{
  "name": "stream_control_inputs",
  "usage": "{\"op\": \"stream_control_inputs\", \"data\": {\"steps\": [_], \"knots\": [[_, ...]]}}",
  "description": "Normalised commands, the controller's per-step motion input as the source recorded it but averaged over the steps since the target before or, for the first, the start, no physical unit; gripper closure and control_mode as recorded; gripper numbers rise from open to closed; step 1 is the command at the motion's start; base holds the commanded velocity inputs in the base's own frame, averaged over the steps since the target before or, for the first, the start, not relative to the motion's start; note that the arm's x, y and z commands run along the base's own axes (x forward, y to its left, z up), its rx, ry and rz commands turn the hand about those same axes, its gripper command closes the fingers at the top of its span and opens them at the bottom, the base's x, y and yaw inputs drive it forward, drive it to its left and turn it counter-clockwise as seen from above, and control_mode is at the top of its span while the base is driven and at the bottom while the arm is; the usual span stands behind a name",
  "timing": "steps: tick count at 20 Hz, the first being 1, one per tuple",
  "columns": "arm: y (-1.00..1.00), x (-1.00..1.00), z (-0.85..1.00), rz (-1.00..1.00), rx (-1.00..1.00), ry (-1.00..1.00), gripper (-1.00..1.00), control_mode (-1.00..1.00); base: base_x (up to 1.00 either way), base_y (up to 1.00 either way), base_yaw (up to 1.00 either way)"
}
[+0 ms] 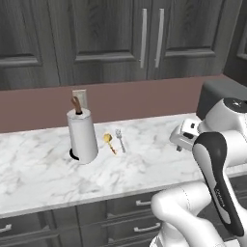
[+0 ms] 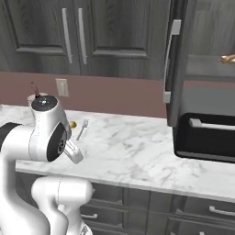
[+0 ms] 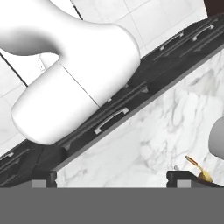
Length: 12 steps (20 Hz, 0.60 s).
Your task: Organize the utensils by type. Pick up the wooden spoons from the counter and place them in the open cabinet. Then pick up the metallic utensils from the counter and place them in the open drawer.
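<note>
Paper-towel roll (image 1: 82,136): stands upright on the desk (image 1: 144,164), a brown knob at its top.
Gold spoon (image 1: 109,143): lies flat on the desk just right of the roll, bowl toward the wall, handle toward the desk's front edge.
Fork (image 1: 120,140): lies flat just right of the gold spoon, roughly parallel to it, apart from it by a narrow gap.
Gripper (image 3: 111,177): fingers spread wide, nothing between them; it hangs over the desk near its front edge.
Key relation: in the hand view the gold spoon sits at the lower right, beside the right finger and outside the gap, so the gripper would have to shift toward the roll and line up across the handle. Judged, not observed.
Cabinet (image 2: 176,59): door open at the right of the desk; a pale brown object on its shelf at the picture's edge, likely a wooden spoon.
Wooden spoons: none seen on the desk; that step appears done.
Drawer: not identifiable as open.
</note>
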Motion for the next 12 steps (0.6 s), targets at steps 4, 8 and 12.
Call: {"op": "stream_control_inputs", "data": {"steps": [4, 8, 12], "knots": [[0.0, 0.0, 0.0, 0.0, 0.0, 0.0, -1.0, 1.0, 0.07, 0.27, -0.26], [0.0, 0.0, 0.0, 0.0, 0.0, 0.0, -1.0, 1.0, 0.15, 0.46, -0.24], [0.0, 0.0, 0.0, 0.0, 0.0, 0.0, -1.0, 1.0, 0.08, 0.55, -0.21]]}}
